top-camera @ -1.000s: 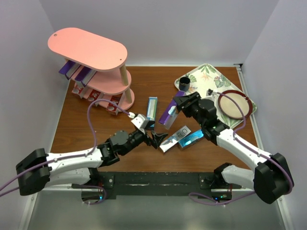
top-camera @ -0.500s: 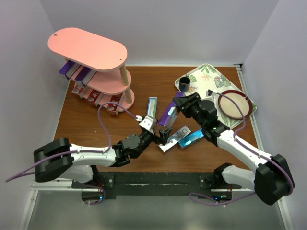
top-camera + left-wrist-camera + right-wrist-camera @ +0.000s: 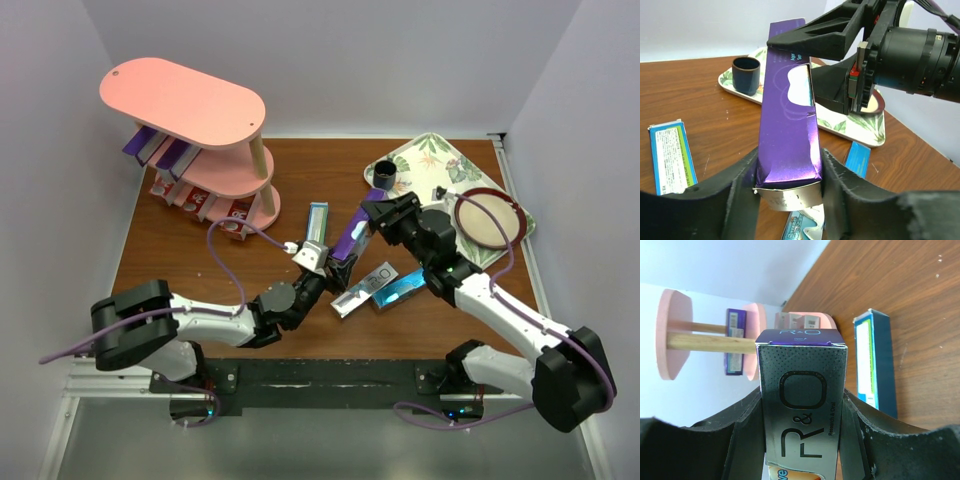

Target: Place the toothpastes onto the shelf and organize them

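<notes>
A glossy purple toothpaste carton [image 3: 350,238] hangs tilted above the table, held at both ends. My right gripper [image 3: 378,220] is shut on its upper end, and the carton [image 3: 802,405] fills the right wrist view between the jaws [image 3: 802,440]. My left gripper [image 3: 335,265] is shut on the lower end; both pads press the carton [image 3: 790,130] at its bottom [image 3: 789,175]. The pink shelf [image 3: 180,100] stands far left with purple cartons [image 3: 165,152] on its middle tier and red ones [image 3: 195,198] below. A teal carton [image 3: 317,222], a silver carton [image 3: 365,288] and a blue carton [image 3: 400,290] lie on the table.
A leaf-patterned tray [image 3: 430,155] sits at the back right with a dark cup [image 3: 385,177] and a round red-rimmed lid [image 3: 490,218]. White walls close in the table on three sides. The two arms meet over the middle.
My left gripper has moved right and forward to the purple carton's lower end and shut on it from wide open. The right arm has held still with the carton.
</notes>
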You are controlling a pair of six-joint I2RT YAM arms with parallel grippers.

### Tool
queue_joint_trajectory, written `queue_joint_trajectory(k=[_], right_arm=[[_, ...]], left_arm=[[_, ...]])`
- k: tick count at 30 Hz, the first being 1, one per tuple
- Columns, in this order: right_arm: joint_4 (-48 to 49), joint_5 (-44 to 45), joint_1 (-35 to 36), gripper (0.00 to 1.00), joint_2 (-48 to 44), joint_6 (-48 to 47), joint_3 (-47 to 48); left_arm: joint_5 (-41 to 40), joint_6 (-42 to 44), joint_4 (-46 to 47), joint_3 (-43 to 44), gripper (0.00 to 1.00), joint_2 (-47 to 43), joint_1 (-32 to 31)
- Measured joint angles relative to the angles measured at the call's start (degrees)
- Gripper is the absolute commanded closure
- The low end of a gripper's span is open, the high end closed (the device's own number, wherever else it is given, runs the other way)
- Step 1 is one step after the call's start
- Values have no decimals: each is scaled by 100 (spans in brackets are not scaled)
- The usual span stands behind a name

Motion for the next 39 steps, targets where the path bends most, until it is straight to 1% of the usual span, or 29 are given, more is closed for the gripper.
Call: queue_joint_trajectory(k=[1,3,4,6,7,8,9,11,12,14,15,21,23,26,31,35,37,39], right_arm=[[39,-11,-2,68,0,17,-2],[131,-26,-2,68,0,22,-11],[144,-28,-2,65,0,22,-15],[179,-31,-2,58,0,22,-22],[192,-31,-2,45,0,22,-22],[208,-33,-2,40,-7,22,-24],[221,-33,-2,29,-24,20,-33],[221,-35,2,19,-76,28,-63],[210,-57,9,12,-109,11,-85],[181,-72,11,6,-168,-26,-116],[142,-68,20,2,-208,-59,-120],[-212,116,31,1,-461,-240,-120],[-378,234,31,2,-555,-308,-120],[-638,393,4,1,-706,-433,-120],[-1049,675,-76,1,-890,-686,-116],[-1239,785,-142,1,-927,-826,-116],[-1285,789,-175,2,-914,-874,-116],[-1285,776,-197,1,-879,-905,-111]], left_arm=[[-24,4,68,0,62,24,0],[-50,20,210,0,68,76,0],[-55,33,256,0,74,96,-2],[-72,57,328,0,80,122,-2],[-74,68,356,0,84,125,-2],[-79,85,374,0,85,125,-7],[-76,109,402,-2,87,125,-9],[-81,179,426,-2,89,122,-24],[-85,208,415,-7,89,118,-26],[-118,251,339,-26,91,68,-26],[-142,267,256,-35,91,11,-26],[-284,313,-387,-188,92,-658,-26],[-310,306,-726,-245,92,-1005,-26],[-332,229,-1486,-278,92,-1596,-26],[-452,-155,-3123,-350,91,-2734,-26],[-671,-407,-4636,-380,91,-3604,2],[-719,-474,-5327,-376,91,-3886,101],[-739,-573,-6046,-369,92,-4148,332]])
